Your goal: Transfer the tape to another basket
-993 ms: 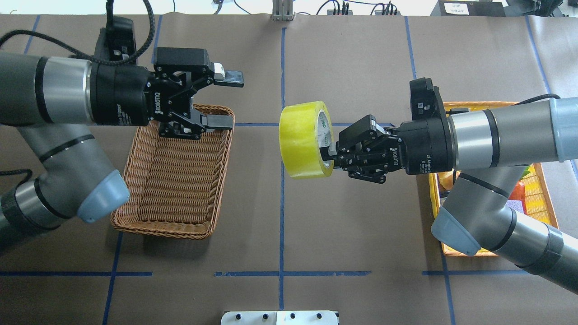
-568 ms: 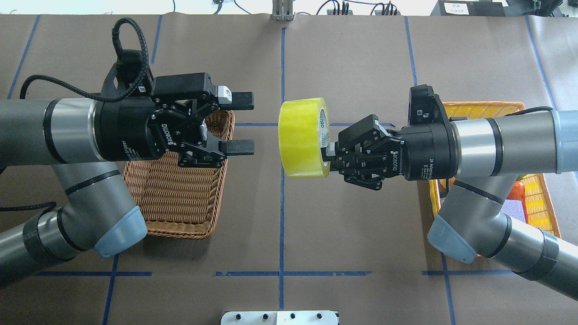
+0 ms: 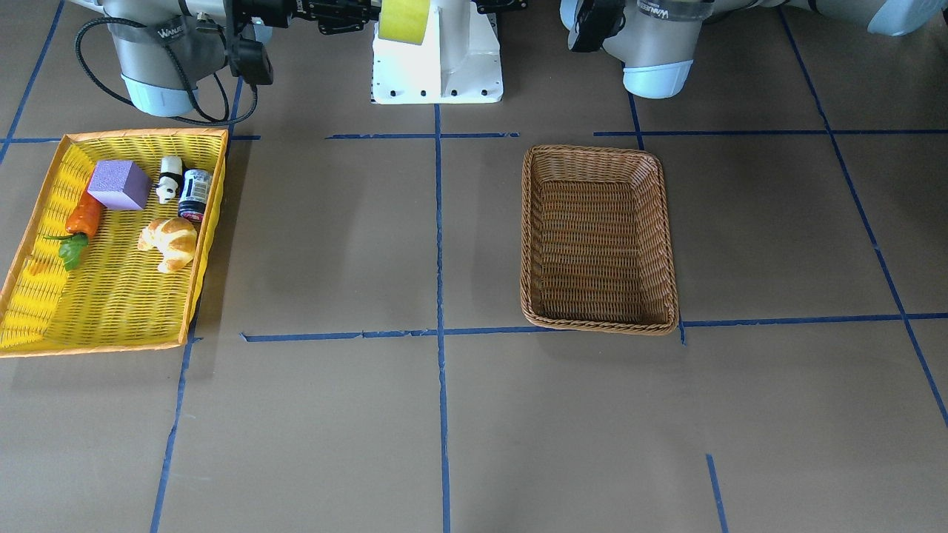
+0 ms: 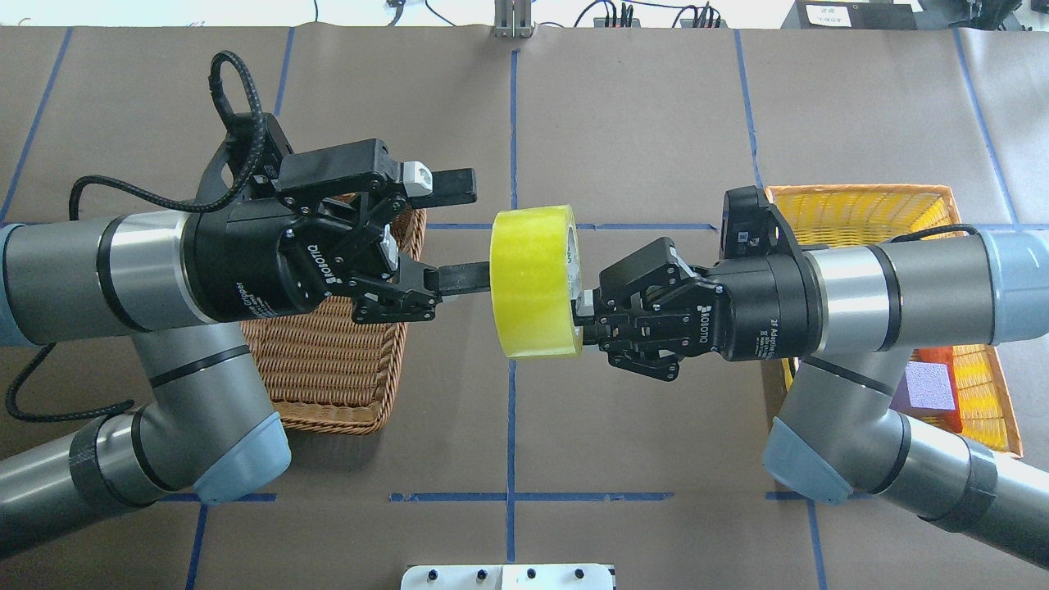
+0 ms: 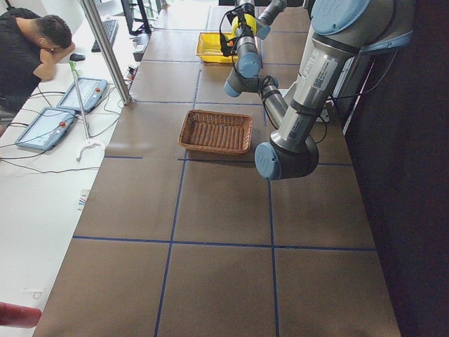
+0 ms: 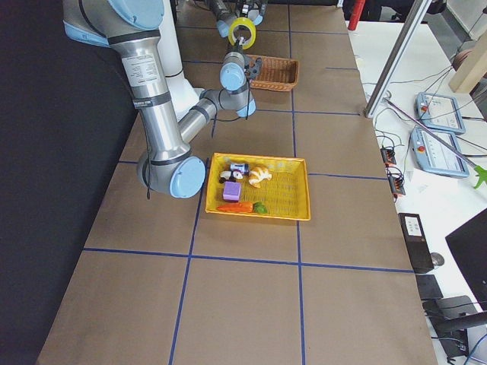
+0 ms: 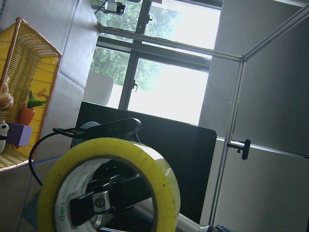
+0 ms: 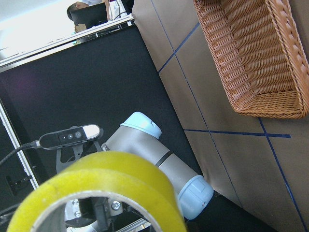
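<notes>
The yellow tape [image 4: 533,283] hangs in the air over the table's middle, standing on edge. My right gripper [image 4: 583,315] is shut on its right rim. The tape also shows in the front view [image 3: 404,18], the left wrist view [image 7: 159,169] and the right wrist view [image 8: 106,179]. My left gripper [image 4: 480,232] is open just left of the tape. Its nearer finger [image 4: 463,279] reaches the roll's left face and its farther finger [image 4: 451,184] lies beyond the rim. The brown wicker basket [image 4: 328,369] sits empty under my left arm and shows whole in the front view [image 3: 598,237].
A yellow, orange-rimmed tray [image 3: 111,296] at my right holds a purple block [image 3: 118,185], a carrot [image 3: 83,218], a croissant [image 3: 170,240], a small panda figure [image 3: 170,178] and a dark can [image 3: 195,194]. The white robot base [image 3: 437,66] stands at the table's edge. Blue tape lines cross the brown table.
My left gripper has moved right, still open, up to the tape. My right gripper has carried the tape slightly left and nearer.
</notes>
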